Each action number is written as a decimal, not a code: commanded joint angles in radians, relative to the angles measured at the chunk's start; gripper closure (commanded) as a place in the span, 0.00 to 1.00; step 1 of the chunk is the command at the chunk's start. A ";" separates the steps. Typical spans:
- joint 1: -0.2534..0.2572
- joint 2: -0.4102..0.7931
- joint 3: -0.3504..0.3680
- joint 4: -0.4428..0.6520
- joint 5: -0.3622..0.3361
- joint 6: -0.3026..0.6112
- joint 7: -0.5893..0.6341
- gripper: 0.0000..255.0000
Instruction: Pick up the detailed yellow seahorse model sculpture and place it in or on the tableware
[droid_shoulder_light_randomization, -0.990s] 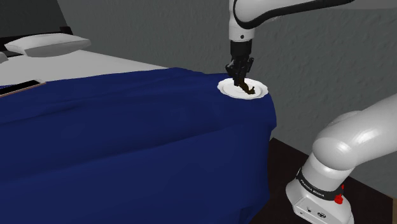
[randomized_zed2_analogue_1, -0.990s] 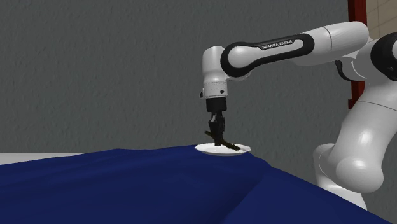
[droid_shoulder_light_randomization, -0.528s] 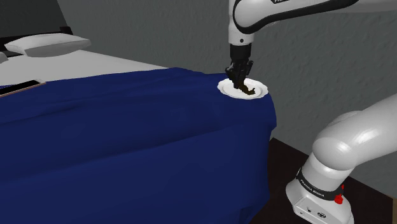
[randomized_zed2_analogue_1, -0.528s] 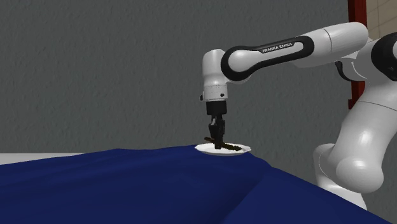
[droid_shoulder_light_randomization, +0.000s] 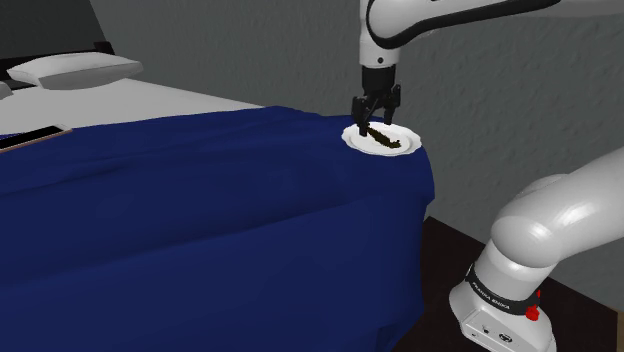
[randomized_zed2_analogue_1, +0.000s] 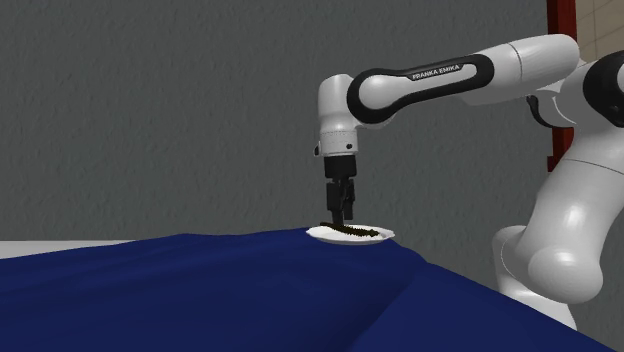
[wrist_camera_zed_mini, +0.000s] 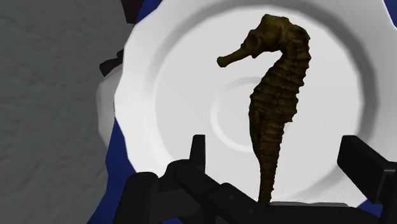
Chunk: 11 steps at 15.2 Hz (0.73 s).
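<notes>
The dark olive-yellow seahorse lies flat on the white scalloped plate, its snout pointing sideways and its tail running back between my fingers. My gripper hovers just above it, open, with the fingers standing wide apart and touching nothing. In the shoulder view the gripper hangs over the plate at the blue bedcover's far corner, and the seahorse shows as a dark streak on it. The second exterior view shows the gripper straight above the seahorse on the plate.
The plate rests on a blue bedcover that falls off steeply just beyond it to a dark floor. A white pillow and a flat object lie at the bed's far end. A grey wall stands behind.
The fingers have spread apart and let go of the seahorse, which has dropped from tilted in the grip to lying flat on the plate. The hand has risen slightly.
</notes>
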 joint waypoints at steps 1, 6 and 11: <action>0.000 0.007 0.002 0.055 0.000 -0.049 0.002 0.00; -0.001 0.017 0.003 0.124 -0.001 -0.107 0.003 0.00; -0.001 0.017 0.003 0.124 -0.001 -0.107 0.003 0.00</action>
